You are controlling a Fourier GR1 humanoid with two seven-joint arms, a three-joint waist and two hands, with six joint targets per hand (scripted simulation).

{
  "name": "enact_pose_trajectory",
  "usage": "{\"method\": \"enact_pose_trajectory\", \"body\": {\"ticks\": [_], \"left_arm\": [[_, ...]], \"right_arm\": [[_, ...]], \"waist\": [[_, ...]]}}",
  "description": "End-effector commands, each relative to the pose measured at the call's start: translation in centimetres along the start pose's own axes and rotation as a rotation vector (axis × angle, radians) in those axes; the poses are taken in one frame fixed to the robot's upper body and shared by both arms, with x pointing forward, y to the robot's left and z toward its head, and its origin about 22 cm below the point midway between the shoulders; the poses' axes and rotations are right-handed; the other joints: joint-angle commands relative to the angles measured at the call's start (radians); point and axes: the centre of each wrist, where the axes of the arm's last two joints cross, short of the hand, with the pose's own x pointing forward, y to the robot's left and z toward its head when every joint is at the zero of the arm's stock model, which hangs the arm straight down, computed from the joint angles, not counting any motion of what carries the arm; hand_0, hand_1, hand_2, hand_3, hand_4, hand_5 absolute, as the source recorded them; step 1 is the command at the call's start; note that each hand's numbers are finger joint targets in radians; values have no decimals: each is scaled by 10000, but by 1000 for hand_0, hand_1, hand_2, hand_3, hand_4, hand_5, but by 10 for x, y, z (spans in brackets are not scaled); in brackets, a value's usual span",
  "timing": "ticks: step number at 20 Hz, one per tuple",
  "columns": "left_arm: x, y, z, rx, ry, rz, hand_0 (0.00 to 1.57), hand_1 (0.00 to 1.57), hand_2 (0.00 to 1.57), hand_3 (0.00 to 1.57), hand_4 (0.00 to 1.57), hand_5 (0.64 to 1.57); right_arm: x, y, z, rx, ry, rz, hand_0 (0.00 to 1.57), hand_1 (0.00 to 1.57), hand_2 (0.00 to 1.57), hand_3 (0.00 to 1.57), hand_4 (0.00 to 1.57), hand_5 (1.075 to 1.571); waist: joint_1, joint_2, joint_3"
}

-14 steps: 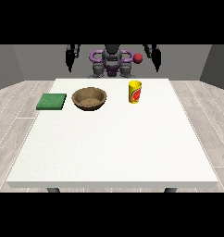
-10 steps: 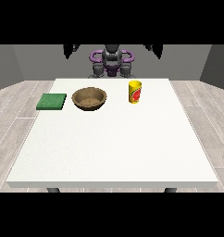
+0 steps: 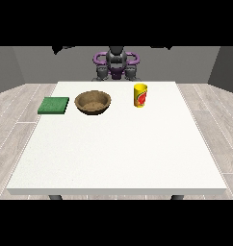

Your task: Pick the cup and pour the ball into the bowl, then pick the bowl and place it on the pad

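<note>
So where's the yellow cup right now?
The yellow cup stands upright on the far part of the white table, a bit right of the middle in the front view. The brown bowl is to its left, with a gap between them.

A bare test room, like a lab; grey walls (image 3: 12, 67), pale plank floor (image 3: 15, 125), one large white table (image 3: 118, 153), robot (image 3: 116, 65) at its far side.

You see a yellow cup with a red mark (image 3: 140, 95), a brown round bowl (image 3: 93, 102), a green square pad (image 3: 53, 105) and a white table (image 3: 118, 149).
</note>
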Motion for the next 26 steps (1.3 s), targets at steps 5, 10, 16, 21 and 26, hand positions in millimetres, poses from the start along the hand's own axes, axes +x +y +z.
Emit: {"method": "enact_pose_trajectory", "body": {"ticks": [5, 10, 16, 21, 26], "left_arm": [[-2, 30, -16, 191, -1185, 143, 0, 0, 0, 0, 0, 1541], [-20, -5, -33, 128, -2247, -128, 0, 0, 0, 0, 0, 1529], [-81, 4, -22, 610, -2263, -304, 0, 0, 0, 0, 0, 1523], [-109, -11, -33, 559, -2783, -278, 0, 0, 0, 0, 0, 1518], [-119, -32, -51, 860, -3272, -511, 0, 0, 0, 0, 0, 1517]], "right_arm": [[2, 0, -5, 129, -1129, -119, 0, 0, 0, 0, 0, 1570], [5, 8, -28, 468, -1826, -239, 0, 0, 0, 0, 0, 1570], [-3, 2, -23, 608, -1843, -238, 0, 0, 0, 0, 0, 1571], [9, -4, -38, 676, -2621, -43, 0, 0, 0, 0, 0, 1571], [-9, -3, -43, 714, -2853, -201, 0, 0, 0, 0, 0, 1570]], "waist": [[-198, 1387, -1], [-322, 2482, 0], [-660, 2577, -4], [-855, 3345, -4], [-919, 3953, -2]]}}
